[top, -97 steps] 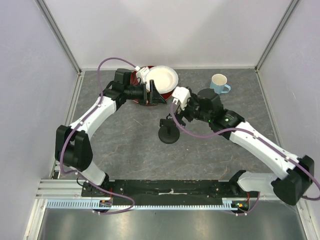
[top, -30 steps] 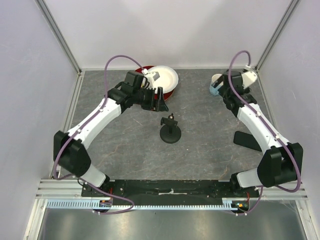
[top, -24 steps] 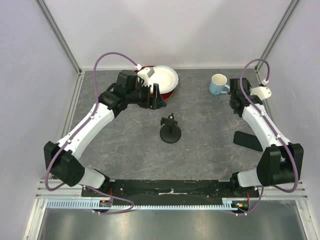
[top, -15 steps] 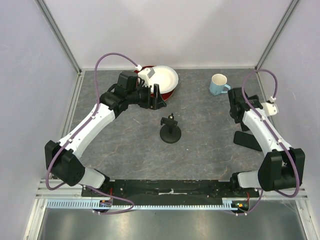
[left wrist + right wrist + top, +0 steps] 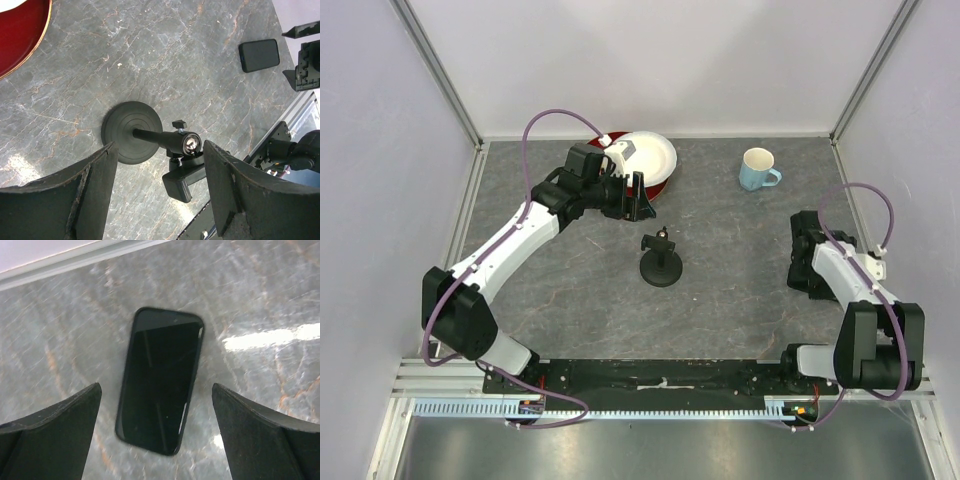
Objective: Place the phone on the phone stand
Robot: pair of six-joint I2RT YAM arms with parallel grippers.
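Observation:
The phone stand (image 5: 660, 262) stands upright at mid-table, with a disc base, a short post and a clamp head. My left gripper (image 5: 642, 200) is open and empty, hovering behind the stand by the plates. The left wrist view looks down on the stand's base (image 5: 131, 131) and clamp head (image 5: 187, 175) between my left gripper's (image 5: 160, 144) open fingers. The phone (image 5: 161, 390) lies flat on the table at the right, face up. My right gripper (image 5: 156, 386) is open above it with a finger on each side, not touching. In the top view my right gripper (image 5: 803, 265) hides the phone.
A white plate (image 5: 645, 155) sits on a red plate (image 5: 658, 188) at the back, just behind my left gripper. A blue mug (image 5: 757, 168) stands at the back right. Walls close in both sides and the back. The phone also shows far off in the left wrist view (image 5: 258, 55).
My right arm has swung from near the stand to the right, down and forward, and now sits over the phone. My left gripper has stayed near the plates, still open.

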